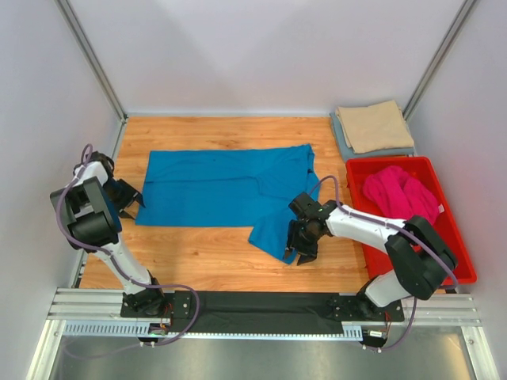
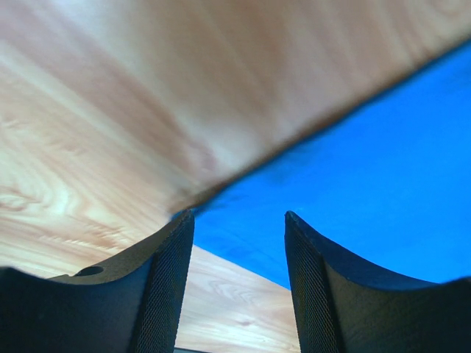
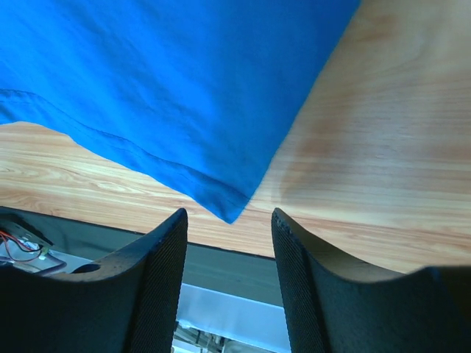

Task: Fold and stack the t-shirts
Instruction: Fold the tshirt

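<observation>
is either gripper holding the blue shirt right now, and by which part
Nothing is held. The left gripper stands open at the left edge of the blue t-shirt, and the right gripper is open at its near corner.

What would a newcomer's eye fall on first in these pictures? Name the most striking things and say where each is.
The blue shirt lies spread across the middle of the table, with the open left pincer at its left edge and the open right pincer at its near right corner. To the right, a pink shirt sits crumpled in a red bin. Behind the bin, a folded tan shirt lies on a grey-blue shirt.
</observation>
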`<state>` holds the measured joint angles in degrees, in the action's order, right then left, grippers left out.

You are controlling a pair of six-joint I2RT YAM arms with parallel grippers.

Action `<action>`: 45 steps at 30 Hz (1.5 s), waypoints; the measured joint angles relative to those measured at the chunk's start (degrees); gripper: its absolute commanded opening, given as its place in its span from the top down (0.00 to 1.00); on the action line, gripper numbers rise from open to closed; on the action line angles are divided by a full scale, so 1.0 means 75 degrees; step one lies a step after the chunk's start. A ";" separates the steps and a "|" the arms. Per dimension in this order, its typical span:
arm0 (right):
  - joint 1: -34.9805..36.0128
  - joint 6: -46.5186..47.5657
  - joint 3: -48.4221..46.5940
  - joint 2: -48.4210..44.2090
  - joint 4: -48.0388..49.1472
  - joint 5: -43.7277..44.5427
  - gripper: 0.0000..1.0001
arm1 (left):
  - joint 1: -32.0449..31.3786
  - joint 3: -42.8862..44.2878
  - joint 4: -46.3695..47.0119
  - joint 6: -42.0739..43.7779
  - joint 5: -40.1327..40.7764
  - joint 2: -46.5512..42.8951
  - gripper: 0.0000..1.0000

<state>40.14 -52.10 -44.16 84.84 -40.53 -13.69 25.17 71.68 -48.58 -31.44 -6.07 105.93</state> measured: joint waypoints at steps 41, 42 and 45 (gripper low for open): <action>0.0280 -0.0006 -0.0682 0.0679 0.0012 0.0122 1.00 | 0.0085 -0.1096 -0.0169 0.0262 0.1017 -0.1288 0.43; 0.0280 0.0023 -0.0717 0.0685 0.0012 0.0085 1.00 | 0.0085 -0.1145 -0.0163 0.0262 0.1005 -0.1317 0.43; 0.0280 0.0169 -0.0854 0.0691 0.0082 -0.0157 1.00 | 0.0085 -0.1291 -0.0163 0.0268 0.0985 -0.1364 0.44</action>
<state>42.24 -50.83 -50.57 90.02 -39.92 -14.87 25.80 62.00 -49.80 -29.43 1.32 95.70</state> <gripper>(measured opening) 0.009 0.564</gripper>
